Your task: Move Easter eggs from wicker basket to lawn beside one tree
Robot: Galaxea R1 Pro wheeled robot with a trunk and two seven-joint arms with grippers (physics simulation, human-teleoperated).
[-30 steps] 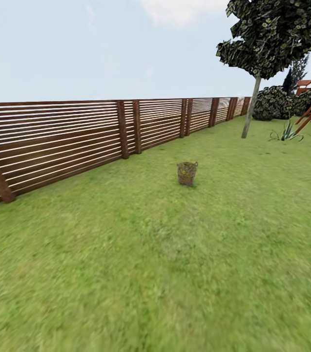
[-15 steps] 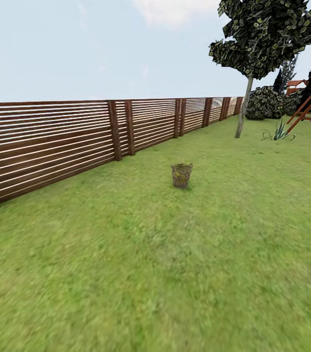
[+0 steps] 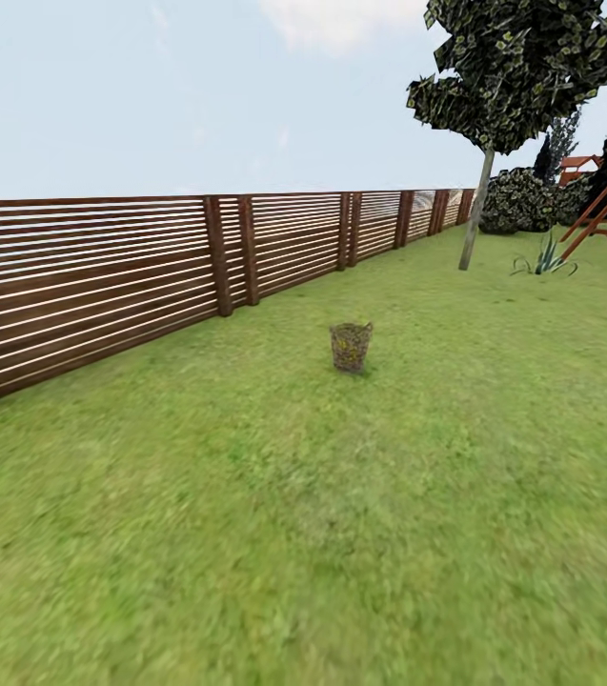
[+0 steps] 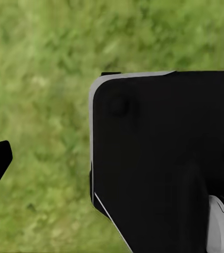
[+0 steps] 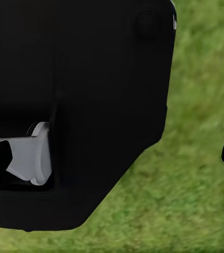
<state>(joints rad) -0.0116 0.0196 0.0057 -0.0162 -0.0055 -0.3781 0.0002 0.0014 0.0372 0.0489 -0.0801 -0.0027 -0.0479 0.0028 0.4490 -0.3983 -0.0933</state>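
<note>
The wicker basket [image 3: 351, 346] stands upright on the lawn [image 3: 341, 534], well short of the slim-trunked tree [image 3: 475, 221] and near the slatted wooden fence [image 3: 151, 276]. Yellow shows through its weave; eggs indistinct. Whether either gripper is spread or closed cannot be told

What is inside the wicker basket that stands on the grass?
Yellowish patches show through the open weave of the wicker basket, which stands on the lawn. They may be eggs, but the basket is too far away to count them or see any pattern.
</note>
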